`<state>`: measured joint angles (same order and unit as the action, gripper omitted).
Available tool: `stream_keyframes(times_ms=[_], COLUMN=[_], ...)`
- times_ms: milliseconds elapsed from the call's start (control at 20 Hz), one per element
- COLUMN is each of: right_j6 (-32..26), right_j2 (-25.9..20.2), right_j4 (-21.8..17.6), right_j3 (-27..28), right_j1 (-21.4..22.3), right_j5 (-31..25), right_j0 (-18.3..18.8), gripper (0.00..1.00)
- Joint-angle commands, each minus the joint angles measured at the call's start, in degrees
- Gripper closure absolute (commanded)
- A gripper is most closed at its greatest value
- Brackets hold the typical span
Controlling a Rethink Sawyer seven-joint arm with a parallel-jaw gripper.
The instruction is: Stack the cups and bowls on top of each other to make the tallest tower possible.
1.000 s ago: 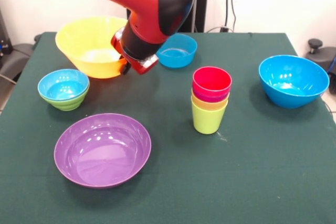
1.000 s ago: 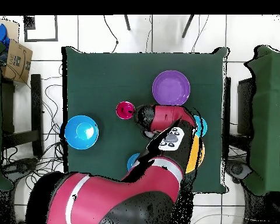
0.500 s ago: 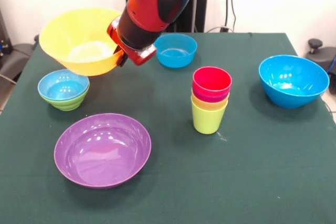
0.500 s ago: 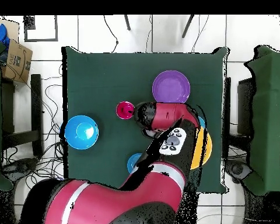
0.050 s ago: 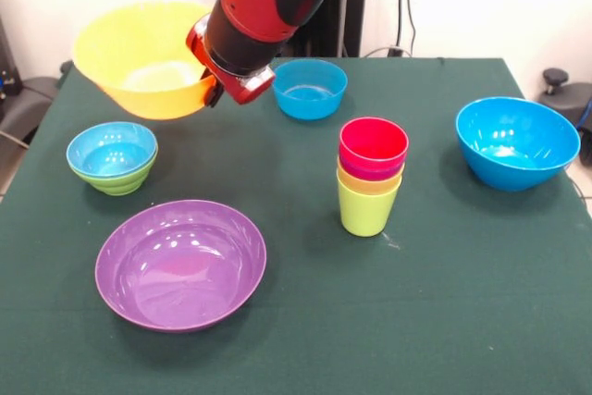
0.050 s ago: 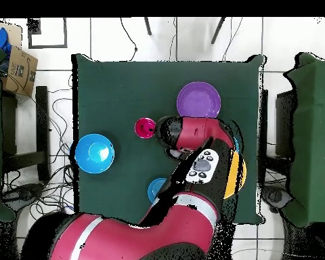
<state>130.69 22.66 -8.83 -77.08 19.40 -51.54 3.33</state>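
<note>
So my jaws [image 5: 215, 92] were clamped on the rim of the big yellow-orange bowl [image 5: 139, 57], holding it up off the tabletop [image 5: 462, 302] in the upper left of the front view. You could see one dark finger of the jaws, and the bowl hanging off my wrist end, tilted a bit. In the overhead view only a sliver of that bowl [image 6: 241, 175] peeked out from under my arm at the right.

Just below the lifted bowl sat the small blue bowl nested in the small green bowl [image 5: 113, 159]. Another small blue bowl [image 5: 310, 88] was right beside my wrist, upper middle. The tower [image 5: 370, 178] stood near the centre, lime green cup lowest, red on top. The purple bowl [image 5: 180, 264] was lower left, the large blue bowl [image 5: 516, 141] far right.
</note>
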Motion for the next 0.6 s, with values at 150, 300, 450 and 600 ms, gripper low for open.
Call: stream_keyframes(times_ms=[150, 300, 450, 600], right_j6=[-6.1, -6.2, -6.6, -6.9], right_j2=[-7.8, -8.0, -8.6, -9.4], right_j4=[-2.1, -2.0, -1.9, -1.7], right_j3=[1.3, 1.7, 3.1, 5.0], right_j1=[-1.1, -1.1, -1.9, -3.3], right_j5=[-4.3, -4.4, -4.3, -4.1], right_j0=[1.0, 1.2, 1.9, 2.7], gripper=[1.0, 1.0, 1.0, 1.0])
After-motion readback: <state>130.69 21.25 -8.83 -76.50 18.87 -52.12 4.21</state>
